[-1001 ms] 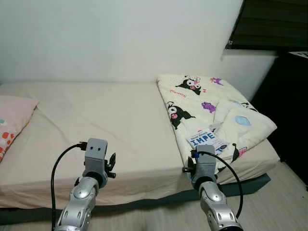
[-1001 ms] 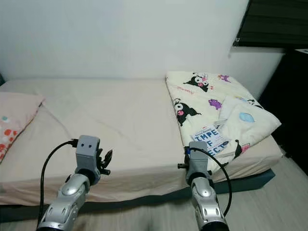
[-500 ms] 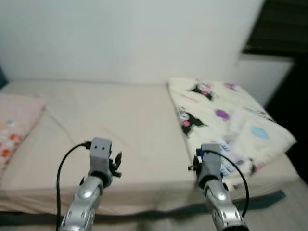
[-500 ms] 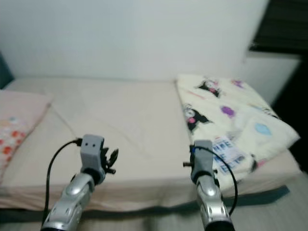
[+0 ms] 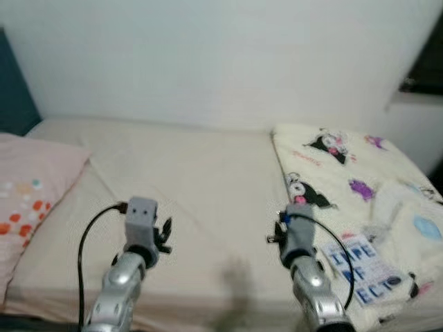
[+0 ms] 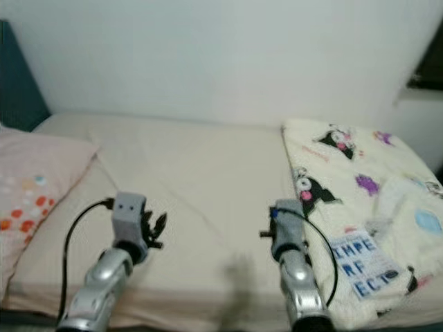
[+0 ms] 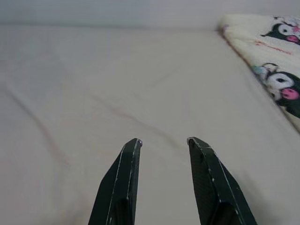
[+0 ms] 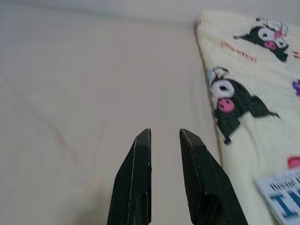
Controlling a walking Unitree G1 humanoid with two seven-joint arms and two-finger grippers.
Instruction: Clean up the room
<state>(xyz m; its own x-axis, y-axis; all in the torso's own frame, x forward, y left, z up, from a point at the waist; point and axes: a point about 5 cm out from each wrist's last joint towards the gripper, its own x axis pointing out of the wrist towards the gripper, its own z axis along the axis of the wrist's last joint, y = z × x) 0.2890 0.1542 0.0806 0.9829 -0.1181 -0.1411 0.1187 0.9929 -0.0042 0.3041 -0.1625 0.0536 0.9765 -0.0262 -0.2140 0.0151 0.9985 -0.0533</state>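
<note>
Right wrist view: showing right gripper (image 8: 164,136) hovering over bare bed sheet (image 8: 84,93), fingers parted by a narrow gap, gripping nothing. Left wrist view: showing left gripper (image 7: 163,140) likewise over sheet, fingers spread somewhat wider, also empty.

Likely item to tidy — book (image 5: 365,268), white cover w/ big blue lettering, lying flat on cartoon-print blanket (image 5: 346,173), just beyond and to outer side of right gripper, near bed's front edge. Looking thin, prob. a light paperback: stiff enough to lift by one edge but cover maybe flexing and sagging if pinched at a corner. Glossy cover possibly slippery, so best pinching along spine or a long edge w/ fingers well over the cover. Soft blanket underneath giving way, so a lower finger prob. able to press down and slide under the edge.

Blanket itself — cream, black-and-pink cartoon figures, some purple and blue motifs, bunched in folds at far side from right gripper. Soft, limp, bulky; needing a grab at a corner or folded edge, likely both grippers.

Pink pillow (image 5: 34,200) w/ orange-red dots lying well off to outer side of left gripper.
</note>
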